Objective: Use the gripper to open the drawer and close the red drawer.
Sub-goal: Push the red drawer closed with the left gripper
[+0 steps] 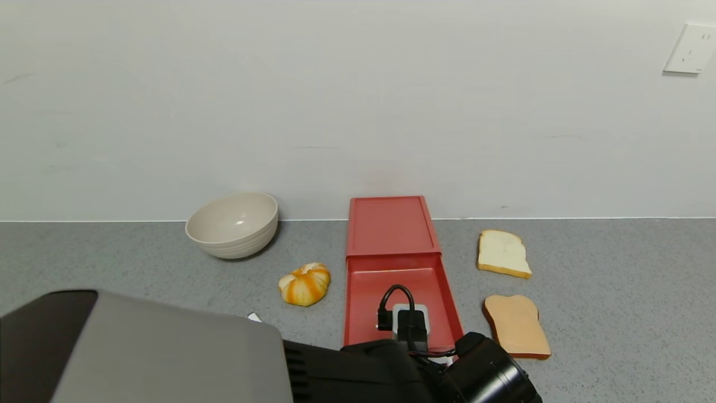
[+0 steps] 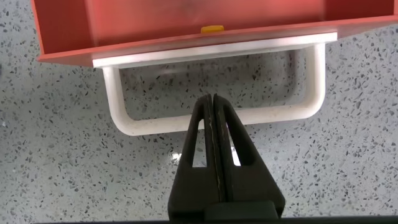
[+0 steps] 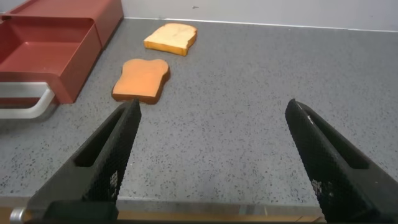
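Observation:
The coral-red drawer [image 1: 390, 225] stands against the back wall with its tray [image 1: 380, 277] slid out toward me. In the left wrist view the tray's front [image 2: 186, 25] carries a white loop handle [image 2: 149, 126]. My left gripper [image 2: 212, 98] is shut, fingers pressed together, their tips lying across the handle's front bar and reaching into the loop; nothing is held between them. In the head view the left wrist [image 1: 411, 327] hides the handle. My right gripper [image 3: 211, 112] is open and empty, low over the counter to the right of the drawer [image 3: 56, 56].
A beige bowl [image 1: 232, 224] sits at the back left. An orange-and-white bread roll lies just left of the tray. A white bread slice [image 1: 502, 253] and a toast slice [image 1: 516, 326] lie right of the drawer. A wall runs behind.

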`<act>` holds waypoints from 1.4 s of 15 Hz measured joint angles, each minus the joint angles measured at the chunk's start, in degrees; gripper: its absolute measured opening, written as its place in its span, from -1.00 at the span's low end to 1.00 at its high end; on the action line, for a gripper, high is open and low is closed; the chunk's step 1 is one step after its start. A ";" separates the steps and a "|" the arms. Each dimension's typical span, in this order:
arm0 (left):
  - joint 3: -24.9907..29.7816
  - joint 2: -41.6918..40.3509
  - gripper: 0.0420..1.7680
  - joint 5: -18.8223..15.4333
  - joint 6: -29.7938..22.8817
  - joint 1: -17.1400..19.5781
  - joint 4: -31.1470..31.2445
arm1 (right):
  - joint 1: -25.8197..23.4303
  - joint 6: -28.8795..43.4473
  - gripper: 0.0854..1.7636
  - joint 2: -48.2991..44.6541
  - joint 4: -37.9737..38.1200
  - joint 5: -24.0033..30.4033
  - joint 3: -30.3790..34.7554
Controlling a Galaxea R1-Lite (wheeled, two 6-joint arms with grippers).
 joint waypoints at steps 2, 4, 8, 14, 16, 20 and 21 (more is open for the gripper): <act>0.00 0.06 -0.92 0.77 0.35 0.00 -1.10 | 0.00 0.01 0.94 0.00 0.02 0.02 0.00; -0.02 0.20 -0.92 0.85 1.04 0.11 -2.34 | 0.00 0.04 0.94 0.00 0.00 0.00 0.00; -0.39 0.33 -0.92 0.83 1.65 0.94 -3.19 | 0.00 0.01 0.94 0.00 0.00 -0.02 0.00; -1.05 0.69 -0.92 0.90 3.13 2.10 -3.34 | 0.00 0.00 0.94 0.00 0.02 0.00 0.00; -1.38 0.74 -0.92 0.88 3.66 2.50 -3.39 | 0.00 0.00 0.94 0.00 0.00 0.00 0.00; -2.12 1.29 -0.92 0.94 4.68 3.46 -3.36 | 0.00 0.01 0.94 0.00 0.02 0.02 0.00; -2.26 1.38 -0.92 0.99 4.99 3.58 -3.39 | 0.00 0.01 0.94 0.00 0.02 0.00 0.00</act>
